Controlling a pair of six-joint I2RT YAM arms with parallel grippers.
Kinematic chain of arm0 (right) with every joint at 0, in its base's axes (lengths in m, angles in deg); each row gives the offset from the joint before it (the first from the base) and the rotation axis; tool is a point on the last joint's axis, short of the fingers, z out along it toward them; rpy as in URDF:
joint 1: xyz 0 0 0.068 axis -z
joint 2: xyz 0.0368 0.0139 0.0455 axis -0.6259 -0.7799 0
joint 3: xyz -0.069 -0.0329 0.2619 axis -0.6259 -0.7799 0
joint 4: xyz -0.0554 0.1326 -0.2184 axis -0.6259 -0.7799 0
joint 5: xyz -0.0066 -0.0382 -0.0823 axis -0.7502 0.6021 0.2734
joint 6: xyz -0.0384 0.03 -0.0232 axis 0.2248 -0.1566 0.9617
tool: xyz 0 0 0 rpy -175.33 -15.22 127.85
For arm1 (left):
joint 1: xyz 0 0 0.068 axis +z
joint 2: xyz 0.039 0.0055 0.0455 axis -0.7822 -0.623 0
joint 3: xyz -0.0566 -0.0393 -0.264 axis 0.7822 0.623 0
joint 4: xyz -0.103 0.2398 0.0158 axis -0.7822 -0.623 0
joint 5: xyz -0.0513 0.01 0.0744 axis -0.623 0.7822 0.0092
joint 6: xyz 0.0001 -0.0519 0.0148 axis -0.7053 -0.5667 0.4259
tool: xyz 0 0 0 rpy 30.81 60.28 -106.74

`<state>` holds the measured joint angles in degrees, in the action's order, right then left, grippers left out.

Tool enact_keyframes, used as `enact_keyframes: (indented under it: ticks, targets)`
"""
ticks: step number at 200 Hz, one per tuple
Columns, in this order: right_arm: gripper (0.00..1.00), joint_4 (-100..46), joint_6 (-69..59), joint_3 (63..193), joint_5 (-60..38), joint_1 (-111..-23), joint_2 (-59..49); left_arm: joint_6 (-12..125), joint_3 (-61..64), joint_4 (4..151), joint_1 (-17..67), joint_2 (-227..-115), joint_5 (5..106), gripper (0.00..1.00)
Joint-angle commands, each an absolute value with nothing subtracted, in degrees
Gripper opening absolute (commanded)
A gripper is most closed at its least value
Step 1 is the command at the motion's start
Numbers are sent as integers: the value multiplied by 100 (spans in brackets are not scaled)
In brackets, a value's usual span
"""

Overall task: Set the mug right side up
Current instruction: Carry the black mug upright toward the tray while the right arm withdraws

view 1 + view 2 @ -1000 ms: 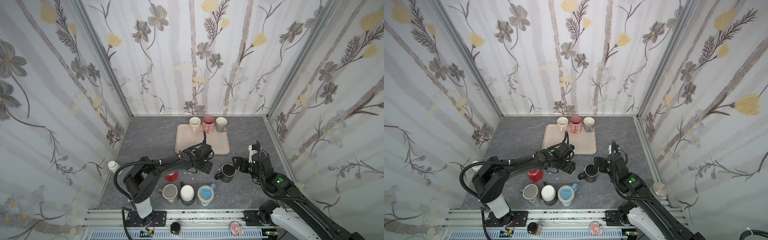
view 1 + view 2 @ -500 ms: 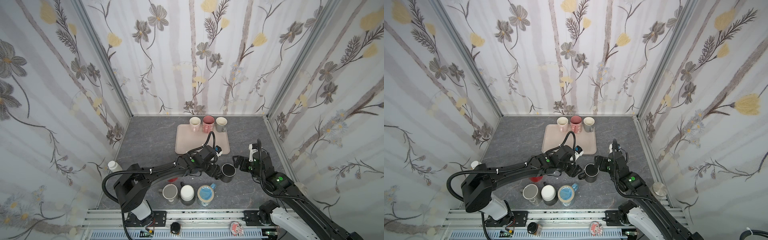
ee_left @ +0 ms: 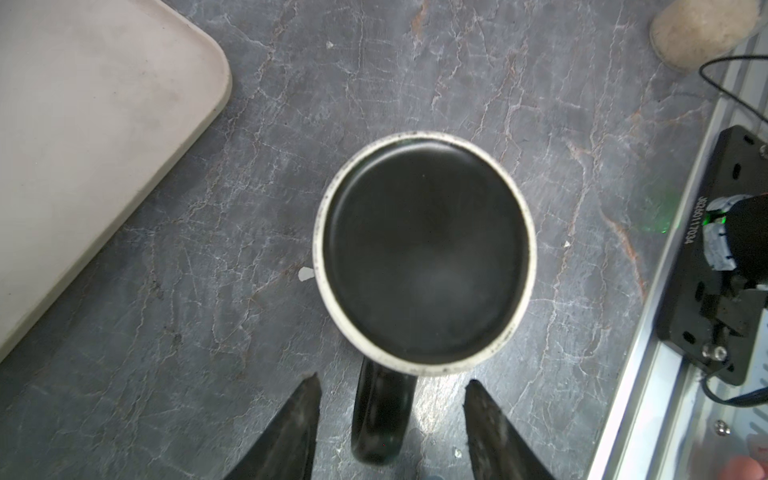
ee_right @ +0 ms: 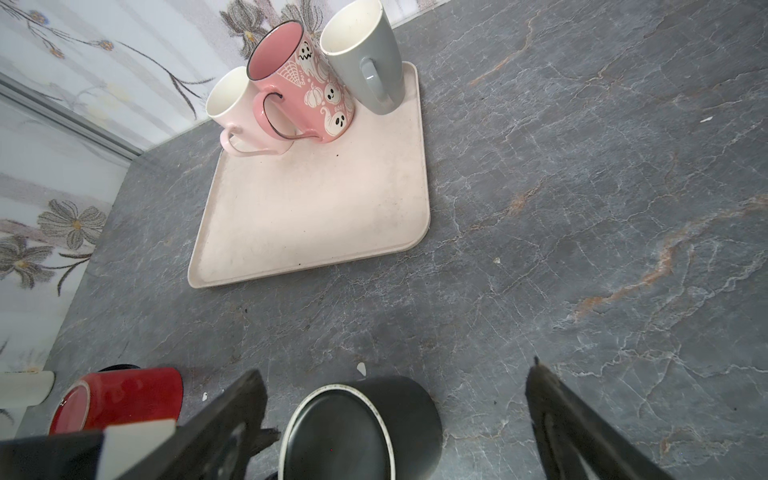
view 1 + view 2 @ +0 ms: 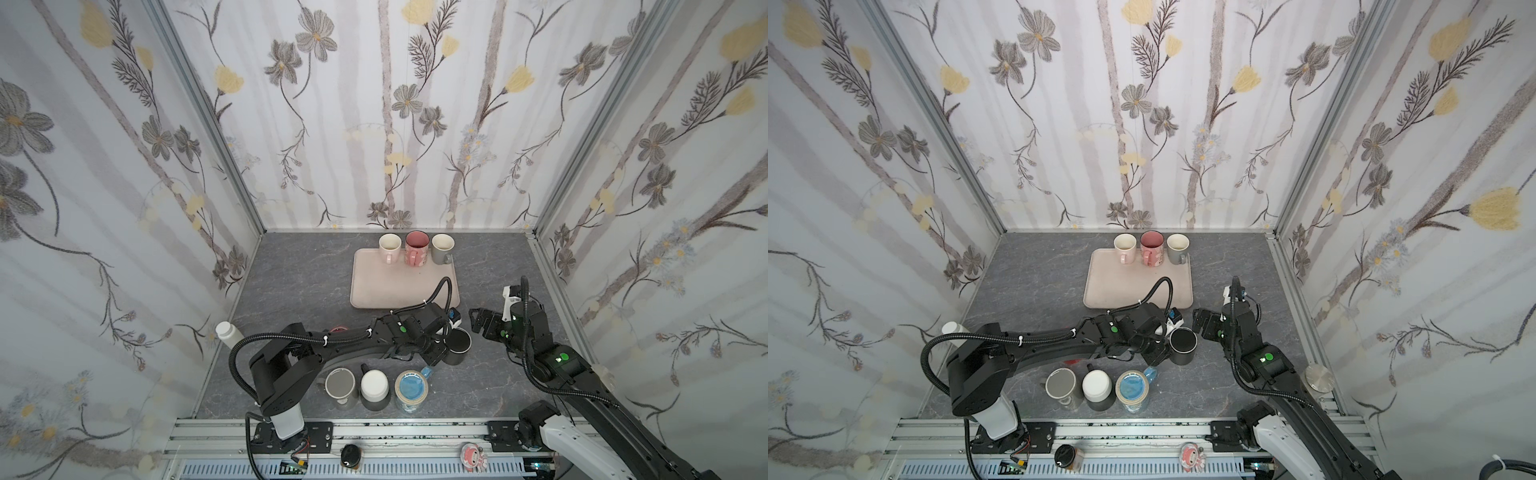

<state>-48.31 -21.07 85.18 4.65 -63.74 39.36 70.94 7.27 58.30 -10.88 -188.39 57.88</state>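
In both top views the black mug (image 5: 457,343) stands mouth-down on the grey tabletop (image 5: 299,291), just in front of the pink tray (image 5: 399,286), where three mugs (image 5: 417,248) stand upright; I'd guess this is the one to be righted. The left gripper (image 5: 436,353) sits low at the mug's near-left side, where the handle points. The right gripper (image 5: 478,320) hangs just beside the mug on the opposite side, spread wide and empty, probably keeping clear or ready to steady it. The left wrist camera makes the reason for that approach plain. The fingers (image 3: 299,419) stand either side of the handle (image 3: 382,415), partly closed with a gap showing on both sides, so nothing is gripped yet. The handle looks like the natural hold for tipping the mug over. From the right wrist camera, the mug's white-ringed base faces up between that gripper's wide-spread fingers (image 4: 232,407), which touch nothing, and a red mug (image 4: 120,399) stands upside down nearby.
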Motion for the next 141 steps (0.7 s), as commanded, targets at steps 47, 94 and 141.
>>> enact_keyframes:
  ticks: [47,94,141]
  targets:
    - [97,-4584,-2088,8494,342,-6293,3988,7432,637,5831,-1225,-19060,6403,46]
    - [97,-4536,-2136,8412,298,-6272,4076,7521,647,5902,-1286,-19171,6525,38]
    - [97,-4514,-2148,8396,241,-6231,4050,7562,700,6030,-1348,-19214,6653,30]
